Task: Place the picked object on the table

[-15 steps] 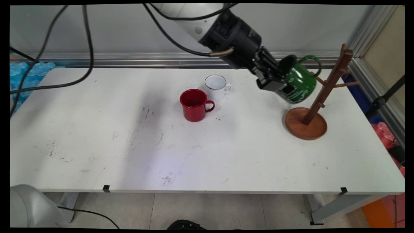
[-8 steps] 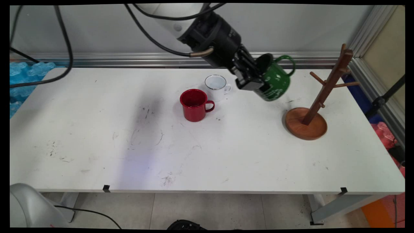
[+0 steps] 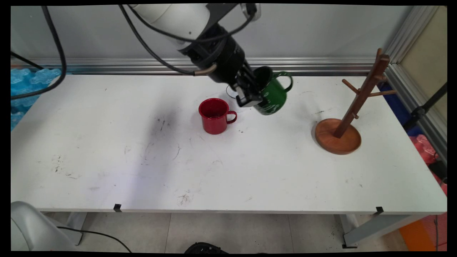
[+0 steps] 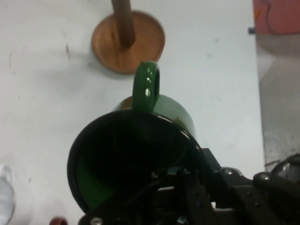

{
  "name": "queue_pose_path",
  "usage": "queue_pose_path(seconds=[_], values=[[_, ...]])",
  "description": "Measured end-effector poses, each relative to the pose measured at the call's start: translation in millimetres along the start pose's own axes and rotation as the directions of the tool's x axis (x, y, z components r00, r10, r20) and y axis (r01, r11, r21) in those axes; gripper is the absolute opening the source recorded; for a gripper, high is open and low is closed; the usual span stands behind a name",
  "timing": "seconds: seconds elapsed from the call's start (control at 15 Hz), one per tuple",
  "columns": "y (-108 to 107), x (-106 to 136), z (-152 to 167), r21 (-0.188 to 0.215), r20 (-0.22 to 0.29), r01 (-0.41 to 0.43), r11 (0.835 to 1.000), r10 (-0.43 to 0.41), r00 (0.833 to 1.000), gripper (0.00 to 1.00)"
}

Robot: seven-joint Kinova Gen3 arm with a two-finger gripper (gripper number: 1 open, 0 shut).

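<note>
On your white desk (image 3: pixel 250 171), toward the far edge, the tool (image 3: pixel 254 97) grips a tilted green mug (image 3: pixel 273 96) by its rim, lifted just right of the red mug (image 3: pixel 214 116); the wooden mug tree (image 3: pixel 342 117) stands well apart, near the right edge.

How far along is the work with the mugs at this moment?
Nothing looks finished. The tool holds the green enamel mug by its rim, tilted, above the white table. The red enamel mug stands on the table. The wooden mug tree carries no mug.
</note>
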Motion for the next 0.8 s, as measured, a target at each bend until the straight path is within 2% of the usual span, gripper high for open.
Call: queue_pose_path(seconds=[0.33, 0.53, 0.8], values=[[8.4, -12.3, 10.5, 0.042, 0.127, -0.006, 0.999, 0.001, 0.992, 0.0], [13.4, -21.2, 24.2, 0.066, 0.204, -0.008, 0.998, -0.005, 0.979, 0.0], [18.3, -29.5, 42.9, 0.087, 0.276, -0.01, 0.996, -0.015, 0.961, 0.0]])
